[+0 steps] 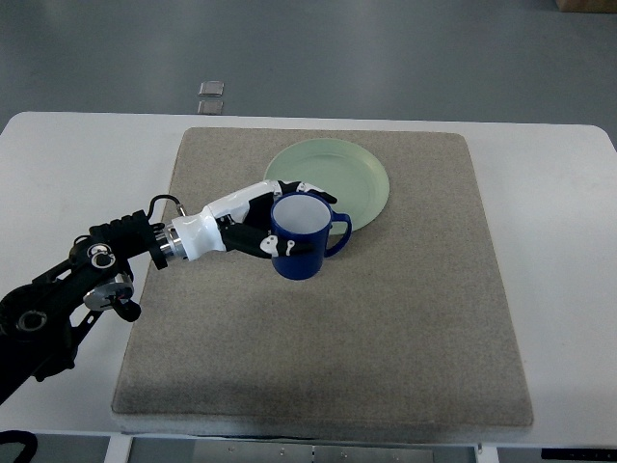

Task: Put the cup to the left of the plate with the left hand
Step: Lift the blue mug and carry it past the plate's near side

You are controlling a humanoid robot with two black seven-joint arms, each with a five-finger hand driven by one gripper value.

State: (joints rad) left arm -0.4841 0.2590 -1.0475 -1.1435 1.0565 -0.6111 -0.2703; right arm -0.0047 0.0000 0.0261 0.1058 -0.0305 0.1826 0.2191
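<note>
Cup (pixel 301 234), dark blue and glossy, is sitting upright near the middle of the frame with its handle pointing right, its rim overlapping the lower edge of the plate (pixel 339 180) as seen from above; whether it is resting on the mat or held just above it cannot be told. No writing or brand is showing on it. The left hand (pixel 258 225), white with black joints, is reaching in from the lower left and wrapping its fingers (pixel 285 246) around the cup's left side, gripping it. The plate is pale green, round and shallow, lying above the cup on the mat (pixel 386 328), a coarse grey-brown felt-like rectangle with rounded corners. The mat is covering most of a white table (pixel 67 164). Beyond the table's far edge a grey floor (pixel 386 58) is showing, with two small flat squares (pixel 210 96) lying on it at upper left.
</note>
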